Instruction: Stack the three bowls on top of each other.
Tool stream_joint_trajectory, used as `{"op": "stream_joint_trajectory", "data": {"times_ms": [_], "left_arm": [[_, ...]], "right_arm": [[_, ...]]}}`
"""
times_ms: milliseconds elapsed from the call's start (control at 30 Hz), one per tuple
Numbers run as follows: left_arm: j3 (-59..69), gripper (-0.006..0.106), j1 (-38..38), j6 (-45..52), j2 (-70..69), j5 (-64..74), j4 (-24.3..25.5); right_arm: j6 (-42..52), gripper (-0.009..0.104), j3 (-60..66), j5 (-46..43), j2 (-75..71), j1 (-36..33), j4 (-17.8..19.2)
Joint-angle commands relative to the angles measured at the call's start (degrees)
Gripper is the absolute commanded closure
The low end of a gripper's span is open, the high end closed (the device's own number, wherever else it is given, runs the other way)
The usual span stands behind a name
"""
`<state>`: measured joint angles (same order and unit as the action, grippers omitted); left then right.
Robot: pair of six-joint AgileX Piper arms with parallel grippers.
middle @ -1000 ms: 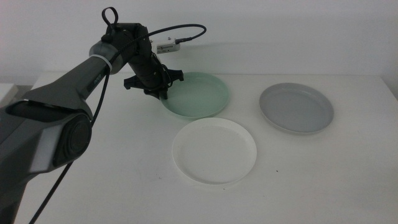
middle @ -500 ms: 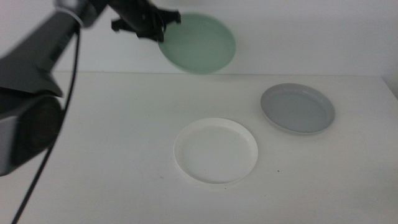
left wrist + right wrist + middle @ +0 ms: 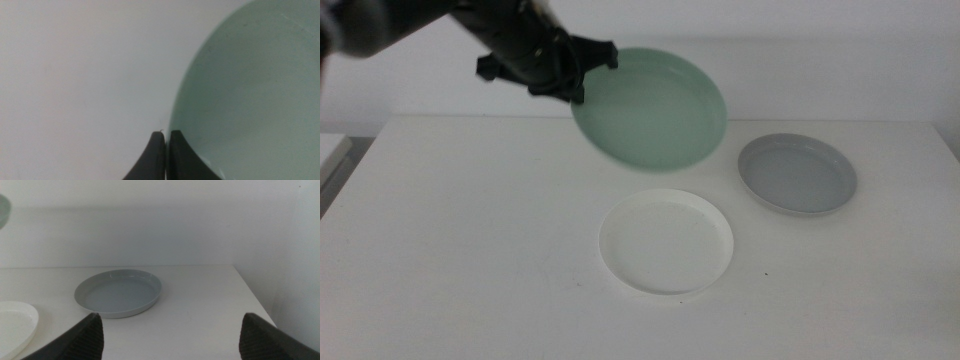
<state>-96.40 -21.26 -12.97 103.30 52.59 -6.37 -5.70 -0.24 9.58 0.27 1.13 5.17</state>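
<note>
Jaws clamped tight on the rim of the green bowl [image 3: 653, 108], the left gripper [image 3: 576, 84] holds it tilted in the air, above and behind the white bowl [image 3: 666, 242], while the right gripper [image 3: 170, 330] waits with jaws wide apart, high and well away from the grey bowl [image 3: 797, 173]. Nothing is stacked yet, I'd say: white and grey both lie flat on the table [image 3: 460, 240], grey off to white's right and a little behind. All three look alike, shallow, round, low-rimmed and empty.
</note>
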Motion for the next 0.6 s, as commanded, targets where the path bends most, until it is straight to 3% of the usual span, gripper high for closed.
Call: {"op": "stream_joint_trajectory", "data": {"times_ms": [0,567], "left_arm": [[4.7,0.102,-0.6,-0.7,-3.1,-2.0,-2.5],[17.4,0.102,-2.2,0.1,1.1,-12.6,-7.8]], "right_arm": [[0.1,0.003,0.2,-0.5,-0.3,0.1,0.5],[0.1,0.003,0.2,-0.5,-0.3,0.1,0.5]]}}
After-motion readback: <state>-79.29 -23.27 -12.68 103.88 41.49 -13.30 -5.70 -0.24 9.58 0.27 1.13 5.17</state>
